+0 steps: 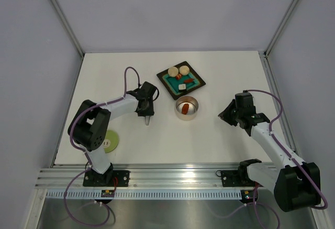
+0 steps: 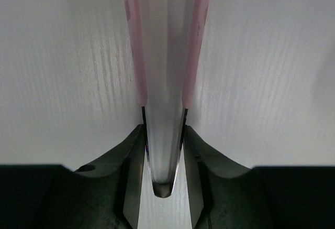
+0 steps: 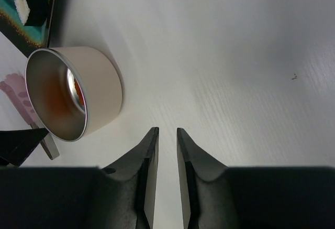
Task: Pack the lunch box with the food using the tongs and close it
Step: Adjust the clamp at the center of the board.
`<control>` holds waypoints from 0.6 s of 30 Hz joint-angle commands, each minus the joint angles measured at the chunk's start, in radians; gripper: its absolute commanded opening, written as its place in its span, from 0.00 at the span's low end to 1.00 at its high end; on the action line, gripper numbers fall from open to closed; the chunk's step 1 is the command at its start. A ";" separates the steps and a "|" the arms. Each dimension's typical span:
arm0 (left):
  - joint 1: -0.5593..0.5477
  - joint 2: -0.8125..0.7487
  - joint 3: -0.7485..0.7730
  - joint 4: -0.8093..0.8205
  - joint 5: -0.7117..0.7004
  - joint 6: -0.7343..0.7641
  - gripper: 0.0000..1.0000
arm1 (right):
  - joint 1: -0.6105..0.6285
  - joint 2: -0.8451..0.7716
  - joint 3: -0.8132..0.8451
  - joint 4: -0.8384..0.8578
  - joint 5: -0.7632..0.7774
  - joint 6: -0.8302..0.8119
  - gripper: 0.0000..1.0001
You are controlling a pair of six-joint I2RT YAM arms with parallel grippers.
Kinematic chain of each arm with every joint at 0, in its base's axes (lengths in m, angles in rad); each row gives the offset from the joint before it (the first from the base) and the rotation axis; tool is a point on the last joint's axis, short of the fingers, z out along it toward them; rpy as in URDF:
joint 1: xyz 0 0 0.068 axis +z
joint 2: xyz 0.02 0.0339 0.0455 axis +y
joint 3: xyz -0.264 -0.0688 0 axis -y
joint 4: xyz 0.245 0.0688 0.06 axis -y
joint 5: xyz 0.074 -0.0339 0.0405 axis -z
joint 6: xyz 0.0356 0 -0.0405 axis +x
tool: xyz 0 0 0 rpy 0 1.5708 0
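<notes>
lid [image 1: 111,142]: pale green flat disc, off the tin, behind and outside the left jaws and partly under the left arm. Probably parked there until packing is finished.
left gripper [image 2: 163,130]: jaws pinching the tongs [image 2: 194,56] near the closed end, one finger on each flank. My reading: gripping there leaves the long arms free to flex, so a squeeze would close the far tips.
tongs, build: slim, straight, grey metal at the closed end, with pink-covered arms. The two arms run forward from the jaws with a gap between them and nothing in it. In the top view the tip points down at the bare table.
tray [image 1: 165,84]: square, teal with a dark rim, ahead of the left jaws and to their right.
food [image 1: 172,72]: on the tray are two beige matt balls, red-orange bits and a white block. One red-orange piece [image 1: 186,106] already lies in the tin, so packing looks partly done.
lunch box [image 3: 99,87]: short round steel tin, smooth shiny wall, open top, just beside the tray. It sits ahead and left of the right jaws, apart from them.
right gripper [image 3: 166,132]: jaws narrowly parted with nothing between them, only white table ahead. Likely waiting to steady the tin or fetch the lid.
</notes>
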 commanded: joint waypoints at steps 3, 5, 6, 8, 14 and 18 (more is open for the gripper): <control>-0.010 0.042 -0.008 -0.009 -0.003 -0.013 0.36 | -0.006 -0.021 0.012 0.010 -0.003 -0.006 0.28; -0.013 0.044 -0.008 -0.011 0.000 -0.013 0.36 | -0.006 -0.021 0.012 0.010 -0.003 -0.004 0.29; -0.014 0.045 -0.008 -0.014 0.002 -0.015 0.39 | -0.006 -0.019 0.013 0.012 -0.005 -0.006 0.30; -0.021 0.048 -0.013 -0.016 0.002 -0.018 0.42 | -0.005 -0.019 0.013 0.010 -0.005 -0.004 0.30; -0.028 0.054 -0.025 -0.008 0.008 -0.027 0.43 | -0.005 -0.019 0.015 0.009 -0.005 -0.009 0.37; -0.028 0.057 -0.031 0.001 0.020 -0.031 0.32 | -0.006 -0.024 0.016 0.004 -0.006 -0.009 0.38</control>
